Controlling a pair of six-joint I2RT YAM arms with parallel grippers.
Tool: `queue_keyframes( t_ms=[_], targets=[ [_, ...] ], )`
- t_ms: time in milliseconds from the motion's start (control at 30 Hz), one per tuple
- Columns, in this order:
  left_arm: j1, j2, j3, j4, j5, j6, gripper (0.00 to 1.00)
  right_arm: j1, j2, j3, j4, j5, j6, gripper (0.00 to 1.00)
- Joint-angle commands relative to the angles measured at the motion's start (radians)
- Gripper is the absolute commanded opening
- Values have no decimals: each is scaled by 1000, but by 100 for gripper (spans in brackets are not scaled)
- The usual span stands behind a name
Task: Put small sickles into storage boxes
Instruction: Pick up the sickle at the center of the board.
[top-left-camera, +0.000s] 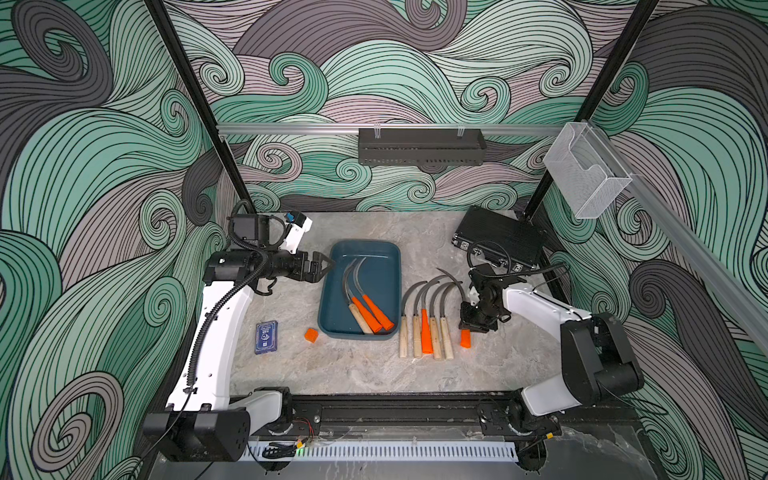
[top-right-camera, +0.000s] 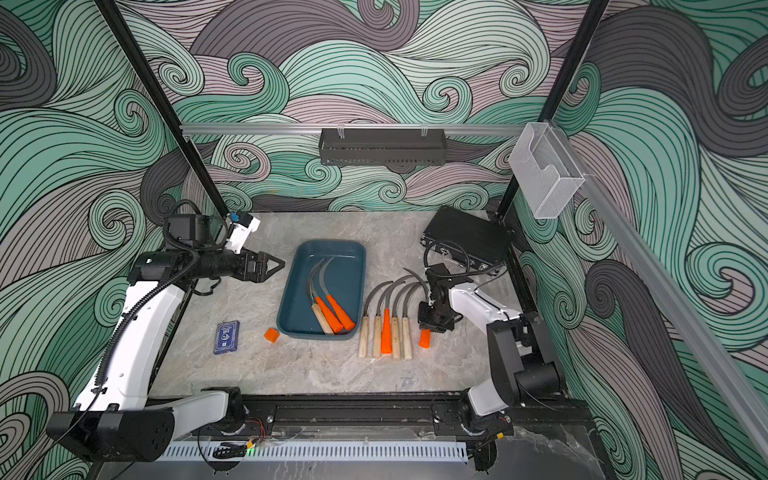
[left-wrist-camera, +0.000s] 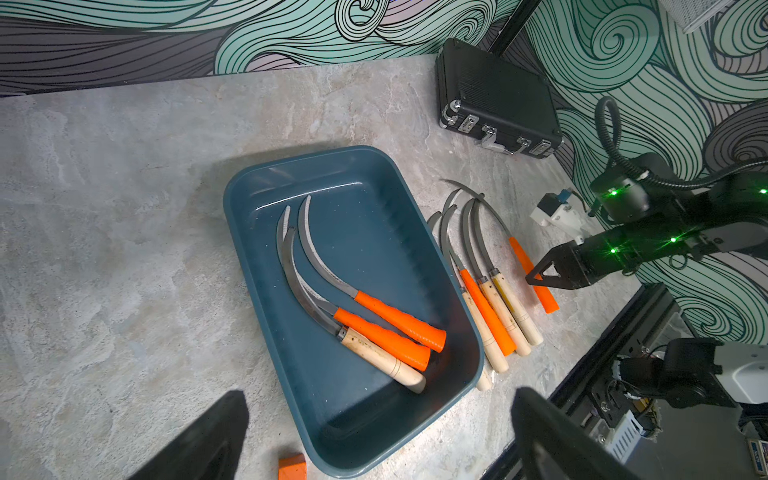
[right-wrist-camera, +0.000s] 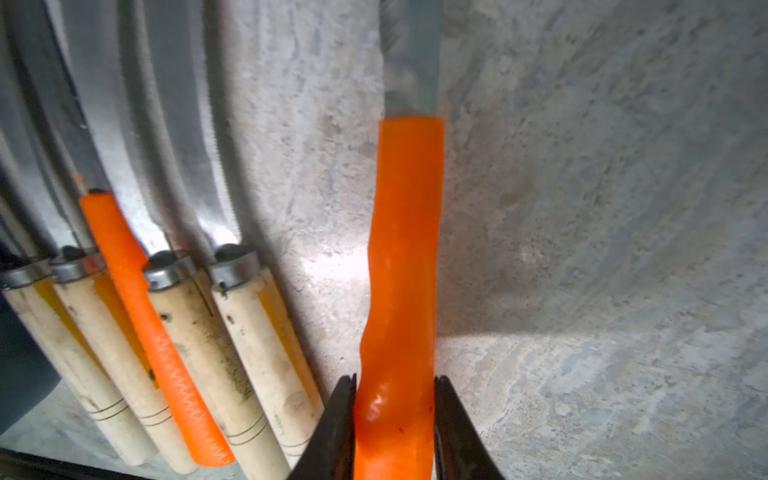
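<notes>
Right of the tray (top-left-camera: 380, 270), toward the desk's right edge: right claw (right-wrist-camera: 395, 378) clenched on the handle of 1 orange sickle (right-wrist-camera: 405, 249).
Rest: 3 sickles (top-left-camera: 368, 309) in tray, 5 lined up beside it.
Handling: probably light; stiff, sharp blade; soft handle is the safe hold.
Tray's left rim: left claw (top-left-camera: 323, 268) released, empty.

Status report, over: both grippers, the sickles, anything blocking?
Left gripper open, near tray. Right gripper shut on orange-handled sickle. Three sickles in tray. Row of five lies between.
</notes>
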Motion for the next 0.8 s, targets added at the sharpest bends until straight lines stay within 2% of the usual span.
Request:
queue_keyframes(
  t_ms=[0, 767],
  targets=[
    [-8, -21, 11, 6, -7, 0, 99, -11, -34, 8, -12, -32, 3, 5],
    [-7, -12, 22, 8, -13, -3, 99, -47, -159, 39, -14, -184, 34, 4]
  ],
)
